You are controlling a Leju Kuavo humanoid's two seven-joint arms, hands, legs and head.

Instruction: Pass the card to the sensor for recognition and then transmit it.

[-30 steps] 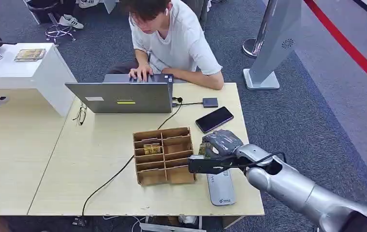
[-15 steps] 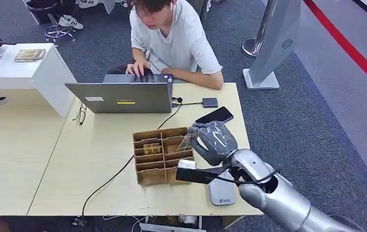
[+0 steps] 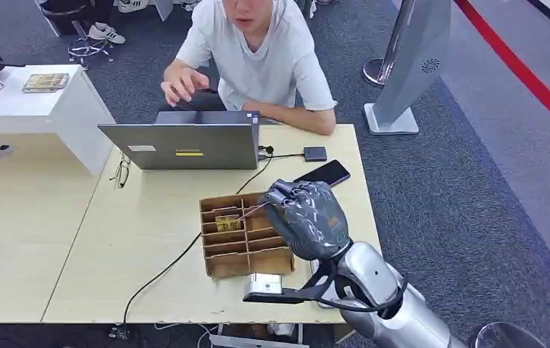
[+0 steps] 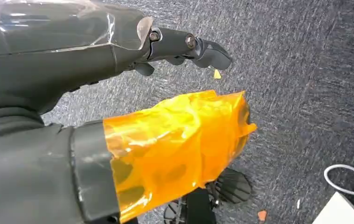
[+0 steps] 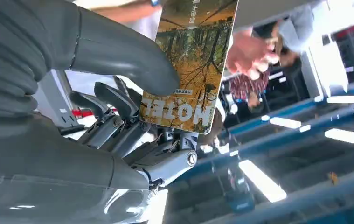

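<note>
My right hand (image 3: 308,217) is raised over the wooden organizer (image 3: 246,239) in the head view. It pinches a card (image 3: 253,210), seen edge-on there. In the right wrist view the card (image 5: 189,60) shows an autumn forest picture and the word HOTEL, and it is held between the grey thumb (image 5: 123,56) and the darker fingers. Another card (image 3: 228,222) sits in one compartment of the organizer. My left hand (image 4: 63,93) hangs over dark carpet with its fingers apart and nothing in it; orange film wraps its thumb (image 4: 175,135).
A person (image 3: 257,51) sits across the table with one hand (image 3: 181,80) lifted above a grey laptop (image 3: 181,145). A black phone (image 3: 321,174) lies behind my right hand. A cable (image 3: 177,257) runs across the table (image 3: 134,217). A white cabinet (image 3: 32,101) stands at the left.
My right hand has risen and swung left from the table's right edge to above the organizer, carrying the card. The person has lifted one hand off the laptop.
</note>
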